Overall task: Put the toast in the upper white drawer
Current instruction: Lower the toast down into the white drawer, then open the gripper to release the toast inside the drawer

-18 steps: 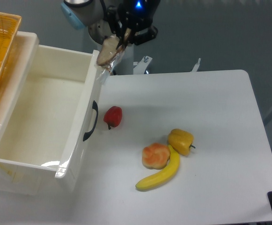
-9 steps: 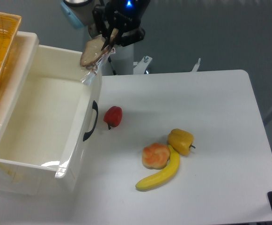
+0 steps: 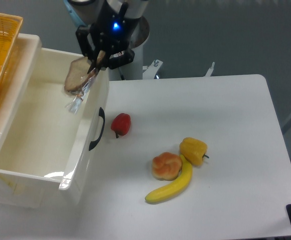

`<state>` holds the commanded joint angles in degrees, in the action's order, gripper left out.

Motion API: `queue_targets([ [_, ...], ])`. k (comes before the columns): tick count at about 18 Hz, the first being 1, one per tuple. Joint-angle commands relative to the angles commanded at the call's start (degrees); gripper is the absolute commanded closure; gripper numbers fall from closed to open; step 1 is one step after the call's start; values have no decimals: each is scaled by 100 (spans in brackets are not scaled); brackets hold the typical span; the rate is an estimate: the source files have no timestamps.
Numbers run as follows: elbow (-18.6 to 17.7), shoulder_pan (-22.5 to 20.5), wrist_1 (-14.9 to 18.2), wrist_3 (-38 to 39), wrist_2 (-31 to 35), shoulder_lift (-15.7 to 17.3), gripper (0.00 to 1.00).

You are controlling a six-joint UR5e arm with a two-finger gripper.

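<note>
The robot's black two-finger gripper (image 3: 96, 56) is up in the air over the back right corner of the big shiny white plastic drawer (image 3: 45, 135), the one with the black curved handle (image 3: 96, 128) on its front. The fingers (image 3: 92, 61) are pinched tight on the top edge of the flat beige-brown slice of toast in clear crinkly wrap (image 3: 77, 80). The toast hangs down and to the left from the fingers, so its long side slopes from the grip toward the inside of the drawer, and its twisted plastic tail (image 3: 75, 104) dangles lowest of all. Most of the slice looks to be over the open white floor of the drawer, just inside the front wall that carries the handle. The tail seems to hang close to that wall, but I cannot tell if it touches. So the drawer floor lies straight below the toast, and I think the next move only needs a drop or a small lowering, maybe after a little more drift to the left to keep the tail off the wall. On the white counter (image 3: 235, 115) a small red pepper (image 3: 120, 124) sits just beside the handle.
</note>
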<state>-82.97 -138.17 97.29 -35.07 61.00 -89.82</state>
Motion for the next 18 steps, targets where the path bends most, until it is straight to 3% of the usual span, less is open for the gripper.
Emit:
queue_targets([
  [7, -167, 413, -9, 351, -9, -273, 99],
  [9, -211, 466, -26, 325, -9, -282, 91],
  [11, -255, 502, -149, 299, -9, -282, 74],
  [12, -264, 502, -202, 308, -9, -282, 72],
  [14, -264, 502, -237, 281, -9, -282, 54],
  [18, -264, 502, -290, 281, -9, -282, 48],
])
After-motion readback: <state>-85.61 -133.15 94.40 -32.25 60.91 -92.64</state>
